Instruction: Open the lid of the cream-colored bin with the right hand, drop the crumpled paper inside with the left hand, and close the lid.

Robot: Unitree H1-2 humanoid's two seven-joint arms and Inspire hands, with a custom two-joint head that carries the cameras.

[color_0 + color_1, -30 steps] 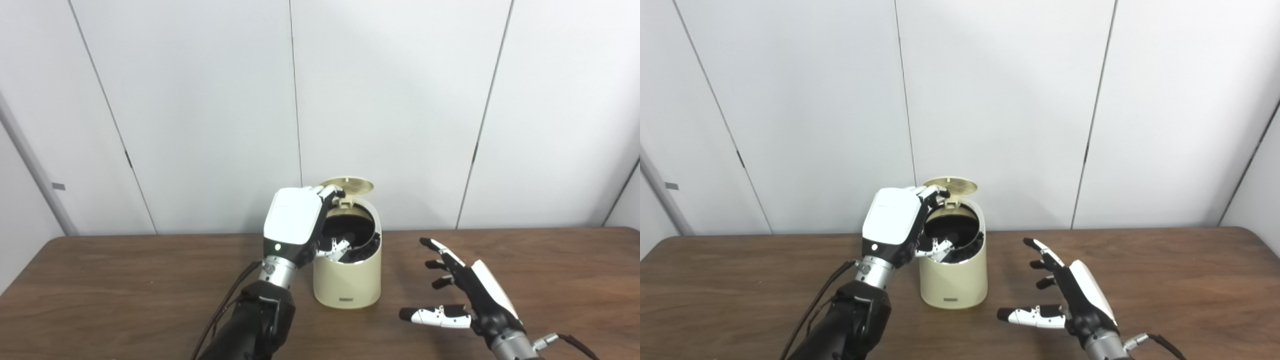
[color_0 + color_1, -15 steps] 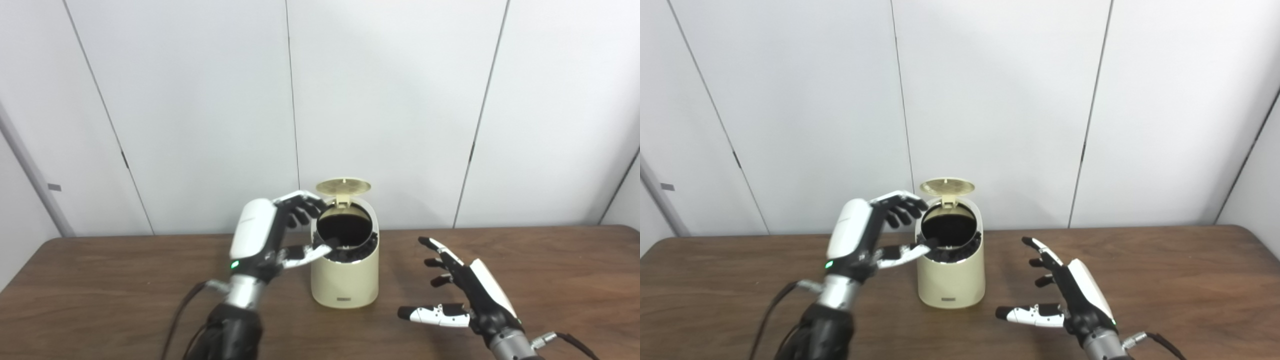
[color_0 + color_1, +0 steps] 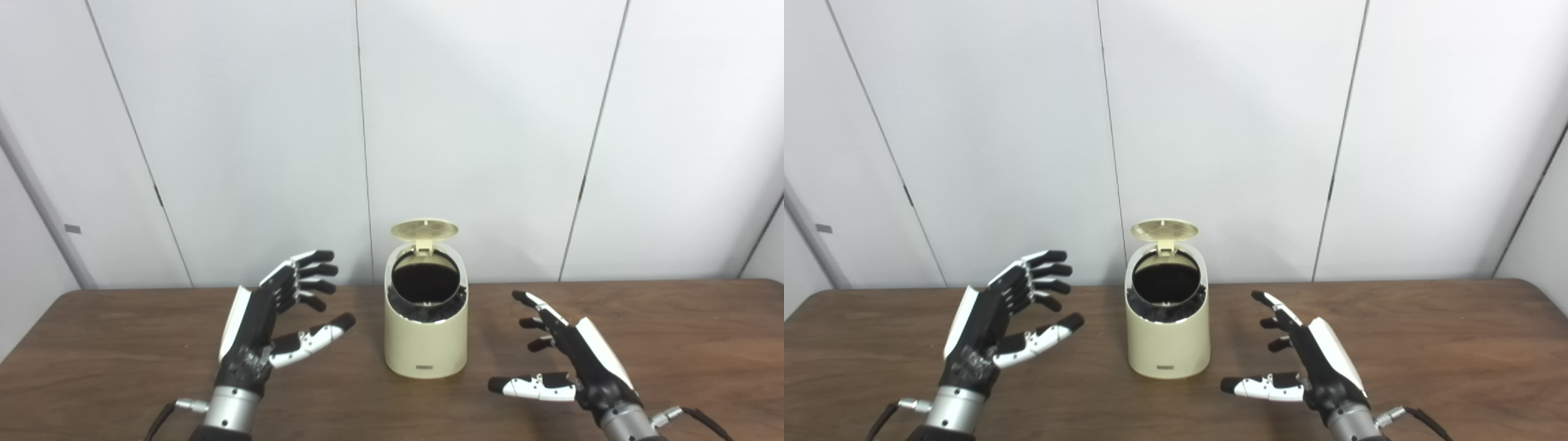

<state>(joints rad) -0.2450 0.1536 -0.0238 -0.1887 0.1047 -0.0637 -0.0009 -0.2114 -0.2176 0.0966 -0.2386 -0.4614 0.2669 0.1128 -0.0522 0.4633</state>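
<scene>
Left eye view puts the cream-colored bin [image 3: 425, 331] at centre frame on the table [image 3: 674, 331], its lid [image 3: 424, 229] tipped up at the back. Your right hand [image 3: 572, 361] hovers lower right, fingers spread and empty, your left hand [image 3: 269, 318] equally open on the other side. To close it, reach up-left; no crumpled paper shows, and the bin's dark mouth hides any contents.

Open-lidded cream bin [image 3: 425, 343] between empty, spread left hand [image 3: 263, 324] and right hand [image 3: 566, 361]
</scene>
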